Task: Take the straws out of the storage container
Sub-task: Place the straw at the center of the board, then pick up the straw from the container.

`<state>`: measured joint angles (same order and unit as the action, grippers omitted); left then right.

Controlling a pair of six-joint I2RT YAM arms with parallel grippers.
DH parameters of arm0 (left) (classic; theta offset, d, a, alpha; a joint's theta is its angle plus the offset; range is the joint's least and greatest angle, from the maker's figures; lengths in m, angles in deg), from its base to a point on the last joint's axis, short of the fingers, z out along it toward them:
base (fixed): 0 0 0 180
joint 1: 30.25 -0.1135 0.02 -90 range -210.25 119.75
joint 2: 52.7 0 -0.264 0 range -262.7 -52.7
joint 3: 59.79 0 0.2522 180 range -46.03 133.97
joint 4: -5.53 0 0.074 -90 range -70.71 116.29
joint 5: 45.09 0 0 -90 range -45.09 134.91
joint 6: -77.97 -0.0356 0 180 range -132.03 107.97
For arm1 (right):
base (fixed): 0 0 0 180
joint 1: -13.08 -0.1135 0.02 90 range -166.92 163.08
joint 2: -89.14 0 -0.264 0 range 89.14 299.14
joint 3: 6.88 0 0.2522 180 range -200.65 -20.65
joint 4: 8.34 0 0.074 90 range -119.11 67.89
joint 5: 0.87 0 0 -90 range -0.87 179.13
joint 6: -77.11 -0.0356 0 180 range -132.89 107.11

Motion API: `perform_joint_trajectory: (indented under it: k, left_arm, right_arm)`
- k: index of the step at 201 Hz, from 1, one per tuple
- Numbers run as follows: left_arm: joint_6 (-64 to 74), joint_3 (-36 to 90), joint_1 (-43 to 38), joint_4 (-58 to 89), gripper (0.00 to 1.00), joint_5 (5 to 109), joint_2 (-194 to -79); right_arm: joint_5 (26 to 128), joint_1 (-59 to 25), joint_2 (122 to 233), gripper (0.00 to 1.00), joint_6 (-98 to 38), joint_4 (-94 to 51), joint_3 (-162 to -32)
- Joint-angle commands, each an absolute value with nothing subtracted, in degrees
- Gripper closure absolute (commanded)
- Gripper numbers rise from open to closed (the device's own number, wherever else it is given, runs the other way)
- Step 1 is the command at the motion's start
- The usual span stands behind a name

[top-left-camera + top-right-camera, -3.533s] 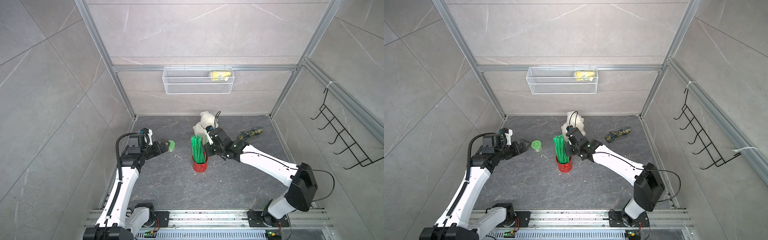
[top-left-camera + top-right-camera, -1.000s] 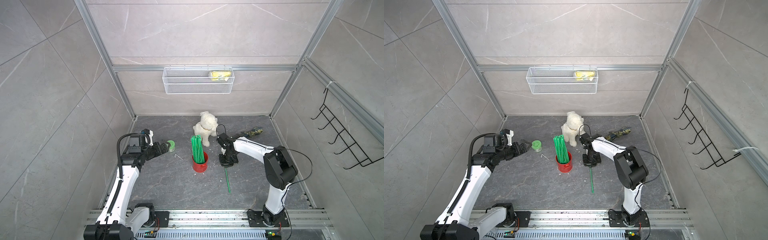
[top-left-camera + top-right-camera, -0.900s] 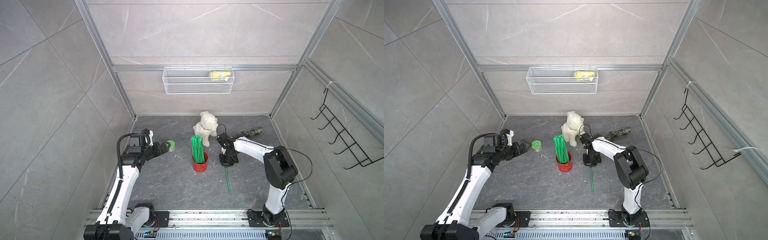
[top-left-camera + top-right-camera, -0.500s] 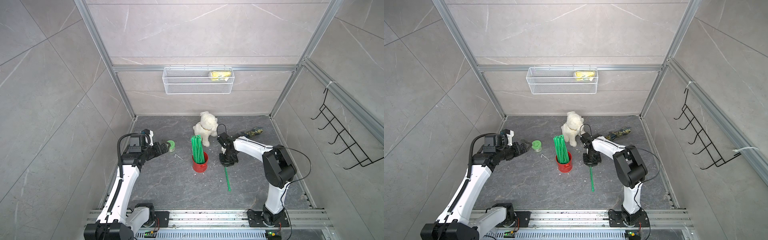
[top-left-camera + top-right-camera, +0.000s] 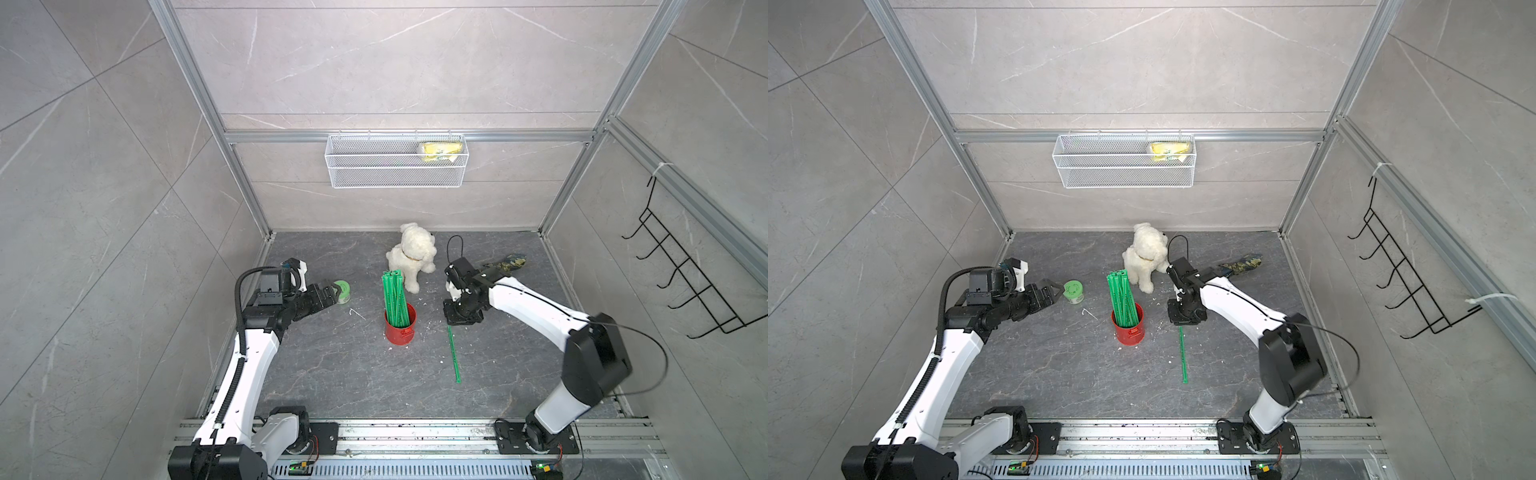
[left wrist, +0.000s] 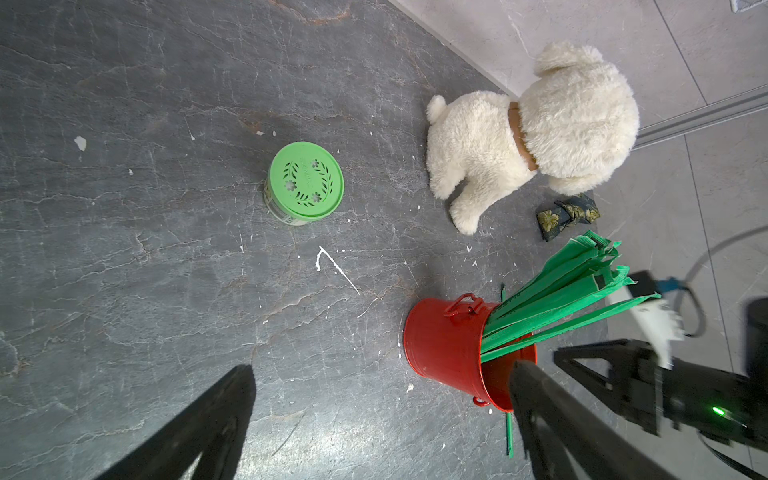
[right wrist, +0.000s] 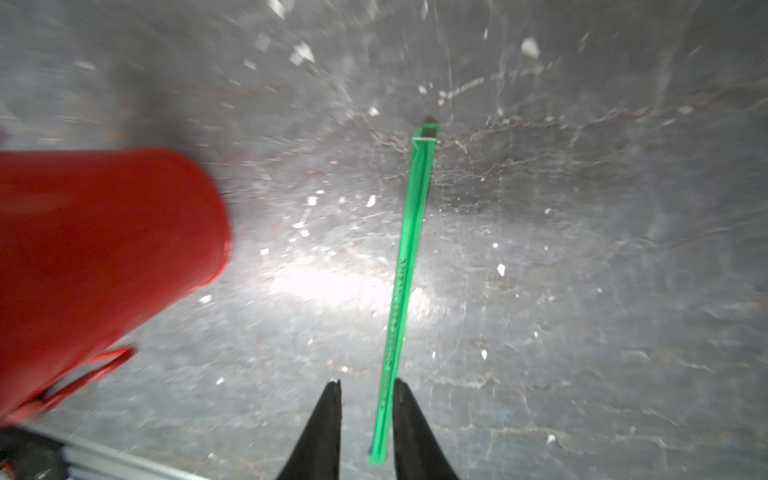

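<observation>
The right pincer points down at the stone floor, its jaws parted only narrowly. The near end of a loose straw lies between them, close against one finger with a gap to the other, and the rest runs flat away from the tips toward the base rail. Beside this pincer, on the left arm's side, stands the red can with the remaining straws upright in it, leaning slightly. Behind the pincer sits a white plush dog, and past its wrist lies a dark patterned pouch. No object lies across the loose straw.

The left pincer hangs wide open above the floor. A green-lidded jar stands just beyond its tips, and the can is off to one side of them, apart from both fingers.

A few seconds earlier the right pincer was up at the tops of the bundle and the floor held no straw. A second ago its jaws were nearly closed on the straw's end, and they have since eased apart. The left arm has not moved
</observation>
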<state>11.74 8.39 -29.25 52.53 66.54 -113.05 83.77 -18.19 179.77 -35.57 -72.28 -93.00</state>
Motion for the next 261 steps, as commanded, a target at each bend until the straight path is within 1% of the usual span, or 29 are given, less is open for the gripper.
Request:
perform_joint_trajectory:
  k: [1, 17, 36, 59, 82, 114, 191, 261]
  left_arm:
    - [10.5, 10.4, -29.2, 52.9, 0.00, 68.3, -112.6]
    - [10.4, 10.4, -29.2, 52.9, 0.00, 68.4, -112.7]
    - [10.4, 10.4, -29.2, 53.0, 0.00, 68.5, -112.8]
    - [10.5, 10.4, -29.2, 52.9, 0.00, 68.4, -112.8]
    - [10.4, 10.5, -29.2, 52.9, 0.00, 68.4, -112.8]
    - [10.4, 10.4, -29.2, 52.9, 0.01, 68.4, -112.8]
    - [10.3, 10.5, -29.2, 53.0, 0.00, 68.4, -113.1]
    - [10.4, 10.6, -29.2, 53.1, 0.00, 68.4, -113.1]
  right_arm:
    - [84.4, -20.7, 172.0, 0.72, -35.2, -68.1, -91.7]
    - [85.9, -24.2, 169.7, 0.72, -35.1, -67.0, -92.8]
    - [87.7, -28.6, 169.8, 0.71, -34.3, -65.8, -95.0]
    - [89.7, -33.3, 172.2, 0.68, -32.7, -63.8, -97.8]
    - [90.6, -36.0, 176.3, 0.64, -31.7, -62.6, -100.8]
    - [91.0, -36.8, 181.8, 0.61, -31.3, -61.1, -103.8]
    - [91.5, -36.8, 189.7, 0.61, -31.4, -59.4, -109.1]
    - [92.6, -36.3, 192.2, 0.65, -31.3, -59.4, -110.8]
